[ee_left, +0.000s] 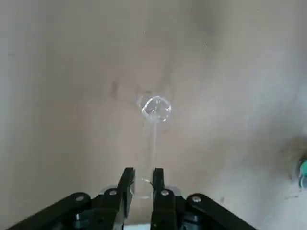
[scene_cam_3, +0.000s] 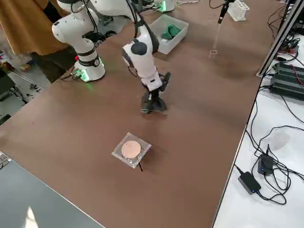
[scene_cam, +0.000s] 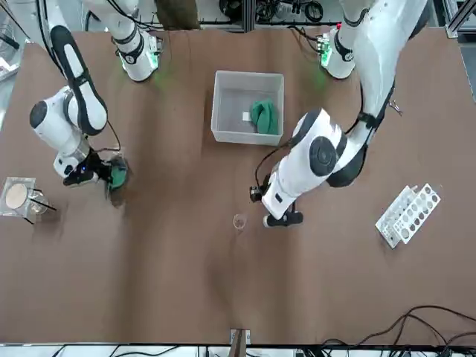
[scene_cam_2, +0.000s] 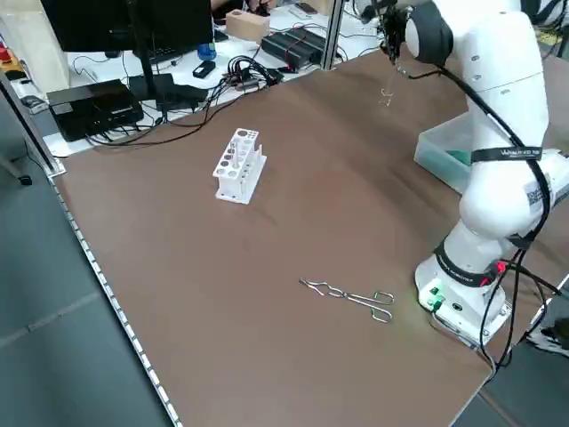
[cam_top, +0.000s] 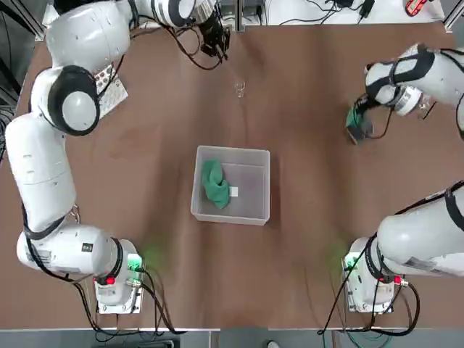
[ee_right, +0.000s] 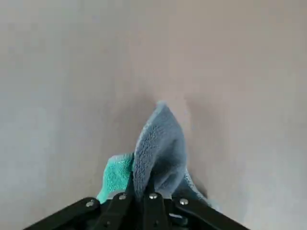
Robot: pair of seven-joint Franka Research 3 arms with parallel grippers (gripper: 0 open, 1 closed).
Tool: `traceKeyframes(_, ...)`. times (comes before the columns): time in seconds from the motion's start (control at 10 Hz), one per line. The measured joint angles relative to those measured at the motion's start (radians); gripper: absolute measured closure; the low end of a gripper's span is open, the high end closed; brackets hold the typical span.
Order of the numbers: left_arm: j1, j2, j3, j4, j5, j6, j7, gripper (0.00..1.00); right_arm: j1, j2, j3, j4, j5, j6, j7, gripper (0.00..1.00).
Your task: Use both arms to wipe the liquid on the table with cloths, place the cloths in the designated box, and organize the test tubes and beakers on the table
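Green cloth (cam_top: 214,183): in box (cam_top: 257,156), done. Right hand (ee_right: 144,194): closed on second cloth (ee_right: 160,143), above surface (cam_top: 145,145), unboxed. Left hand (ee_left: 142,179): clamped on test tube (ee_left: 152,139), held upright; rack (scene_cam: 407,214) empty.

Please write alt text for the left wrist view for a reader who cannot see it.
The left gripper holds a clear glass test tube upright between its black fingers, the tube's round bottom end above a small clear glass vessel on the brown table.
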Motion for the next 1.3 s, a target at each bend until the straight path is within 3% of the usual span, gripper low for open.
traceKeyframes(0.3, 0.042, -0.136, 0.038, 0.001, 0.004, -0.191, -0.005, 0.79, 0.087, -0.006, 0.002, 0.212, 0.001, -0.310, 0.105, 0.93)
traceKeyframes(0.6, 0.053, -0.210, 0.219, -0.004, 0.006, -0.334, -0.023, 0.79, 0.184, -0.026, 0.004, 0.373, 0.001, -0.565, 0.320, 0.93)
traceKeyframes(0.9, 0.060, -0.230, 0.364, -0.017, 0.008, -0.407, -0.013, 0.79, 0.329, -0.042, 0.010, 0.419, 0.001, -0.643, 0.586, 0.93)
traceKeyframes(1.3, 0.067, -0.286, 0.603, -0.054, 0.009, -0.410, 0.220, 0.79, 0.605, -0.054, 0.016, 0.422, 0.004, -0.645, 0.974, 0.93)
